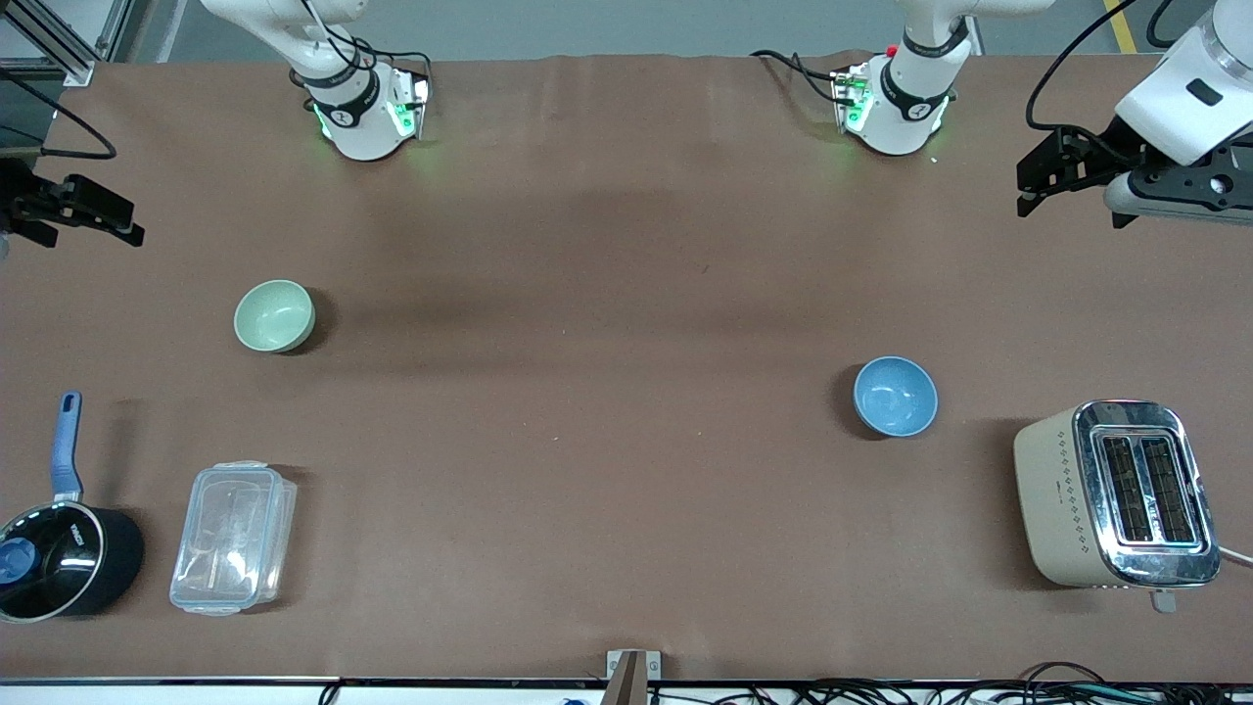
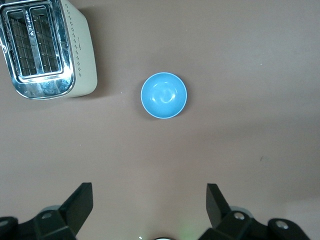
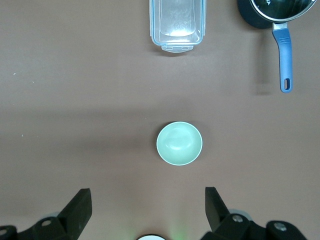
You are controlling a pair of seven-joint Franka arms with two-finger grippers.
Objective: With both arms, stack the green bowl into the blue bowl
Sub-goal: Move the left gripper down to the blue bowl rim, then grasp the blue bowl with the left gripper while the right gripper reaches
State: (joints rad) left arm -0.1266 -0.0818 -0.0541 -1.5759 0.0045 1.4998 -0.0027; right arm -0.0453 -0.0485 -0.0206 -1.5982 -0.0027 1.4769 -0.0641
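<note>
The green bowl (image 1: 274, 315) sits upright on the brown tabletop (image 1: 607, 411), mouth up and empty, toward the right arm's end. Being round, it has no long axis to speak of. The blue bowl (image 1: 895, 396) also stands upright and empty, well apart from the green bowl toward the left arm's end of the tabletop, and a little nearer to the front camera than the green bowl.

The right gripper (image 1: 108, 217) hangs in the air over the edge of the tabletop at the right arm's end, well apart from the green bowl; its fingers (image 3: 80, 207) are spread wide with nothing between them, and its wrist view looks straight down on the green bowl (image 3: 179, 143). The left gripper (image 1: 1040, 186) hovers over the tabletop at the left arm's end, its forearm lying roughly level; its fingers (image 2: 80, 205) are likewise spread wide and hold nothing, and its wrist view looks down on the blue bowl (image 2: 164, 95).

Nearer to the front camera than the green bowl lies a clear plastic lidded container (image 1: 233, 537), its long axis running toward the camera. Beside the container, closer to the edge at the right arm's end, stands a black saucepan (image 1: 61, 563) with a blue handle (image 1: 67, 443) pointing away from the camera. A cream and chrome two-slot toaster (image 1: 1116, 494) stands near the blue bowl, nearer to the front camera.
</note>
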